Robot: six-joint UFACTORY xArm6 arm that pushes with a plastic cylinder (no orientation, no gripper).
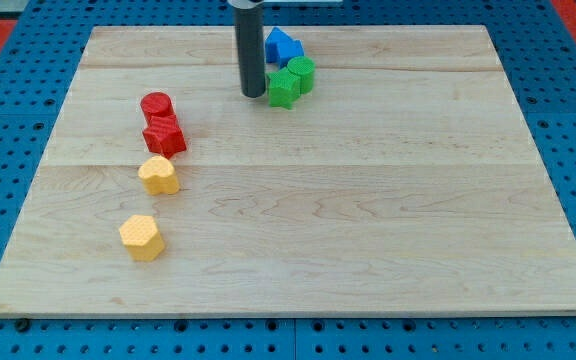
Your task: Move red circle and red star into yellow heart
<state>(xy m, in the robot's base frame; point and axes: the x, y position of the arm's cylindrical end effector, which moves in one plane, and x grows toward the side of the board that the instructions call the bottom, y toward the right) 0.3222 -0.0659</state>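
The red circle [156, 105] sits at the view's left on the wooden board, touching the red star [164, 135] just below it. The yellow heart [158, 175] lies right below the red star, a small gap between them. My tip [253, 94] is near the view's top centre, well to the right of the red blocks and just left of the green blocks.
A yellow hexagon [142, 237] lies below the heart. A blue block [282, 46], a green star [284, 88] and a green circle [302, 73] cluster at the view's top centre, next to my tip. The wooden board [368, 220] rests on a blue pegboard.
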